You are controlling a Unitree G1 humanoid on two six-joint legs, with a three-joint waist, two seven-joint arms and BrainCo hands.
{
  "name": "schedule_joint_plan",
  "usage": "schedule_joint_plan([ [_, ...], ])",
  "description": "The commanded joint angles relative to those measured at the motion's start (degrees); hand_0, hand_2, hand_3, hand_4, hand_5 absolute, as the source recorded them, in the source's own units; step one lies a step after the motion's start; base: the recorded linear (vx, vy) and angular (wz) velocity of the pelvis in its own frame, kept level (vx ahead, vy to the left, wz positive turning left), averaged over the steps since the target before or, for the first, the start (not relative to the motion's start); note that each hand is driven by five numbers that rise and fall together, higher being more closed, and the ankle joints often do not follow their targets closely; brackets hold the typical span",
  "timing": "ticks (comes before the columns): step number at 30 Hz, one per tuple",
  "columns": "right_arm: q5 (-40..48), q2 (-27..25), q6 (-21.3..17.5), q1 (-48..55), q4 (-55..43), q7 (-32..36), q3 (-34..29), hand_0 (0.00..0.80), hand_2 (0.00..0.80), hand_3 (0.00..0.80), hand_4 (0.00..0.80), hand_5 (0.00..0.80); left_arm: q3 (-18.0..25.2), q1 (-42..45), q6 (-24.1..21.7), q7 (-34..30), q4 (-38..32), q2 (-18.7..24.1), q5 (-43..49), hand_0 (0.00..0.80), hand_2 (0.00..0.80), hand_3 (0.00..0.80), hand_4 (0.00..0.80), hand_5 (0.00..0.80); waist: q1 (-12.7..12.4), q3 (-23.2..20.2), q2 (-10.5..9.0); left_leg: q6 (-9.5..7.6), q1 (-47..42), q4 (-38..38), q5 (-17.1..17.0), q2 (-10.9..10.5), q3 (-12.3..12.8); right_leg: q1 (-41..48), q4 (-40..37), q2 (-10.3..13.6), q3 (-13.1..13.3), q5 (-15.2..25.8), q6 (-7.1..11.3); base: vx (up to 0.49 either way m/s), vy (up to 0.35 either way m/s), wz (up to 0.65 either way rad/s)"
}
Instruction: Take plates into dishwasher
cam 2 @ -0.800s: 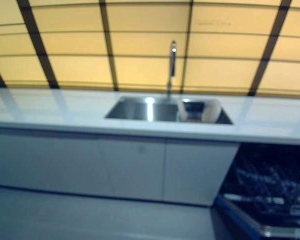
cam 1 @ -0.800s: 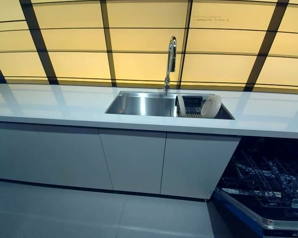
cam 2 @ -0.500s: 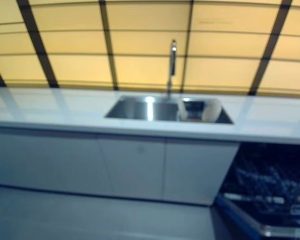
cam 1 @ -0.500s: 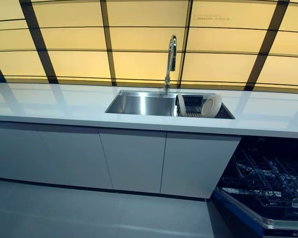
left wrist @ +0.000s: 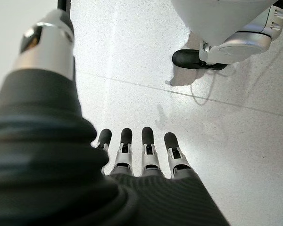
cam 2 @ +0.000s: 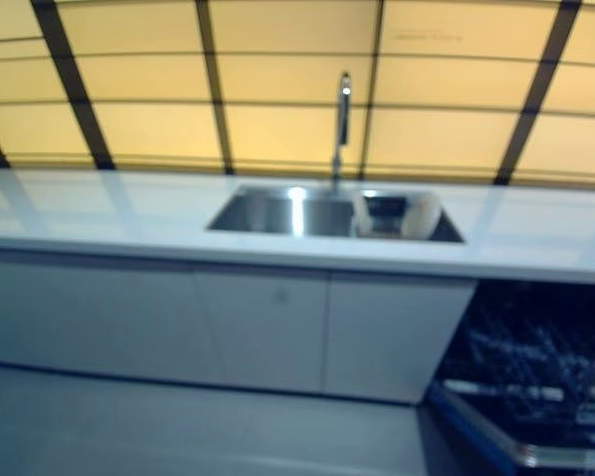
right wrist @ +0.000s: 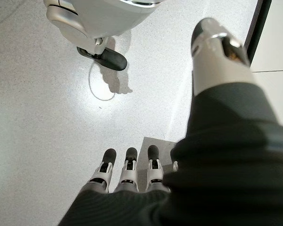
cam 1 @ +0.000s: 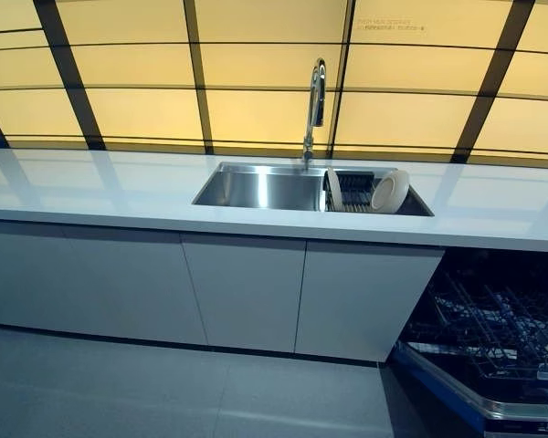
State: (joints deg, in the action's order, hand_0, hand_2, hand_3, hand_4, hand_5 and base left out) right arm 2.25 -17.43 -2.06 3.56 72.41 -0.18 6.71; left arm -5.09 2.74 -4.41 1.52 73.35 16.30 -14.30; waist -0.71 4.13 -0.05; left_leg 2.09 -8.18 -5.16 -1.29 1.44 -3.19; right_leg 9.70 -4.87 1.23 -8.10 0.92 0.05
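Plates (cam 1: pixel 389 192) stood on edge in the drying rack (cam 1: pixel 354 193) at the right end of the sink (cam 1: pixel 256 189) — one round pale plate leaning at the far right, a thinner one (cam 1: pixel 332 191) upright near the rack's left side. Nothing among them had moved against the pictures from moments before; only the whole scene had slid slightly in the head views, which read as the camera shifting, not the things. The faucet (cam 1: pixel 314 108) rose behind the sink, and the white counter (cam 1: pixel 100 187) ran to either side.

The dishwasher (cam 1: pixel 493 338) sat open at the lower right below the counter, its dark wire rack pulled out and, as far as could be seen, without plates.

Both hands hung low over the floor — the left hand (left wrist: pixel 141 155) and the right hand (right wrist: pixel 127 172) each showed relaxed, straight fingers grasping nothing. Judged from that, the task had not begun: the robot stood well apart from the sink, and closing in on the rack looked like the step in hand.
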Motion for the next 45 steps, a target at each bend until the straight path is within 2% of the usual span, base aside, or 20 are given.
schedule_joint_plan([
  [1,0.3,-0.1,-0.3,-3.8,1.6,-0.3,1.3,0.000,0.000,0.000,0.000,0.000,-0.7,-4.0,-1.8,0.0,1.3,0.5,1.1,0.000,0.000,0.000,0.000,0.000,0.1,1.0,-1.07,-1.10,0.1,0.2,0.4,-0.8,2.9,-1.3,2.0,1.8,2.1,-0.3,3.20,0.000,0.000,0.00],
  [12,0.8,-0.3,0.3,-4.4,0.4,-0.1,1.8,0.000,0.000,0.000,0.000,0.000,-1.2,-4.6,-1.6,0.3,0.7,0.3,0.6,0.000,0.000,0.000,0.000,0.000,0.1,2.2,-1.05,-1.14,0.6,0.7,0.2,-0.7,3.1,-1.9,2.7,2.0,2.1,-0.1,3.33,-0.009,-0.001,0.00],
  [22,4.4,0.4,0.6,-9.4,-0.4,-2.6,5.3,0.000,0.000,0.000,0.000,0.000,-4.2,-8.8,-1.7,1.6,-1.5,-0.8,-1.6,0.000,0.000,0.000,0.000,0.000,-0.2,7.9,-0.40,-1.85,4.9,0.6,-1.0,-0.9,1.8,-6.6,3.0,2.1,2.9,1.1,3.13,-0.118,-0.003,0.00],
  [27,4.0,0.5,-0.1,-8.6,-0.1,-2.4,4.9,0.000,0.000,0.000,0.000,0.000,-4.0,-7.9,-3.0,1.3,-0.6,-1.1,-1.4,0.000,0.000,0.000,0.000,0.000,-0.1,8.2,-0.57,-1.60,6.2,0.2,-1.5,-1.5,1.2,-7.4,2.4,2.1,2.3,1.3,3.30,-0.017,0.006,0.00],
  [36,5.4,-0.2,-1.3,-12.0,-0.2,-2.3,6.0,0.000,0.000,0.000,0.000,0.000,-4.8,-11.4,-3.6,1.0,-0.3,-0.7,-2.6,0.000,0.000,0.000,0.000,0.000,-0.2,10.1,-0.74,-1.74,8.7,0.2,-2.1,-1.6,1.7,-10.4,3.2,1.7,2.7,1.6,3.03,-0.083,0.005,0.00],
  [45,4.5,0.1,-1.2,-11.3,0.1,-1.7,5.6,0.000,0.000,0.000,0.000,0.000,-4.6,-11.5,-3.3,0.7,0.2,-0.7,-1.7,0.000,0.000,0.000,0.000,0.000,0.1,9.1,-1.11,-1.78,7.8,0.2,-1.8,-1.7,2.1,-9.8,3.4,1.7,2.8,1.6,3.01,0.029,-0.001,0.01],
])
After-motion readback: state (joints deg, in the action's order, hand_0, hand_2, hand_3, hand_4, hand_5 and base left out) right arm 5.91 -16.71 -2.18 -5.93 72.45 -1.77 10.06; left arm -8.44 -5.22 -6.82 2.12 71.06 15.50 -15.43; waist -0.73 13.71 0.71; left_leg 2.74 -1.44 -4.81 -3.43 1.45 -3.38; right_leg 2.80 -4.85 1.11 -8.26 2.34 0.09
